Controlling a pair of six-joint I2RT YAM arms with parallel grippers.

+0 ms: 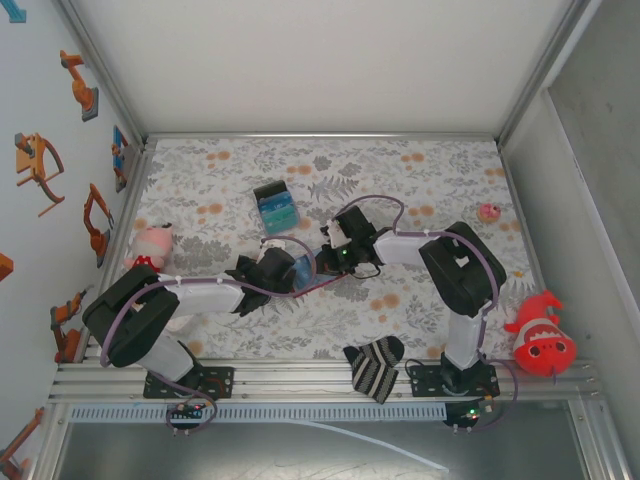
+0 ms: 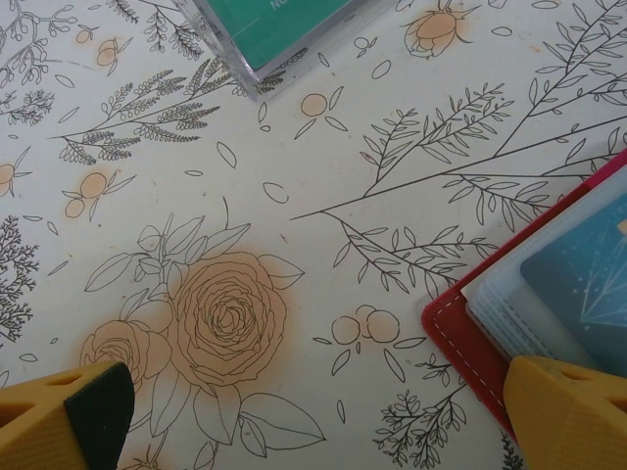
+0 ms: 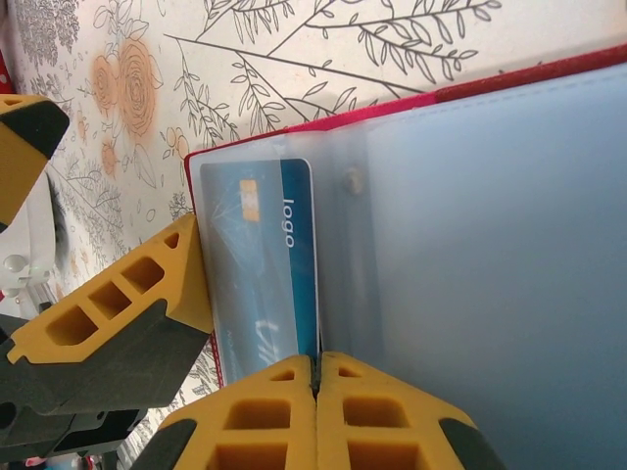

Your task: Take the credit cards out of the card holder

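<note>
So, pull-out step: right gripper [image 3: 315,390] clenched on the credit card [image 3: 284,245] at 6 o'clock, left gripper [image 2: 318,411] spread wide, seemingly pinning the card holder [image 2: 453,328]. Next, slide it straight out.

White walls [image 1: 320,60] enclose a floral tablecloth [image 1: 420,190].

Striped sock [image 1: 375,367]; red plush fish [image 1: 540,335]
</note>
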